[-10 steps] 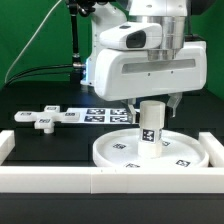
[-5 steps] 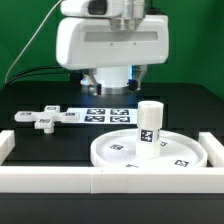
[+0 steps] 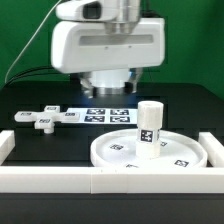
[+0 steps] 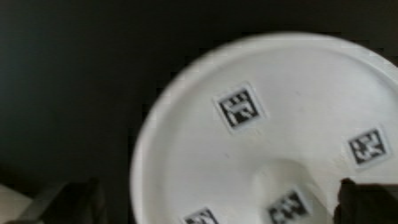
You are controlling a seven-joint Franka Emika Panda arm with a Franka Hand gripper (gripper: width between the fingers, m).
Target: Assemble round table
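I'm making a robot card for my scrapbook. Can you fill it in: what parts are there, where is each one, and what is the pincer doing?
round disc: lies flat on the black table, just behind the white border wall
leg: stands upright on the disc
cross-shaped base: loose on the table, to the exterior view's left of the disc, not touching it
marker board: flat on the table behind the disc
pincer: open, empty, hangs above the disc
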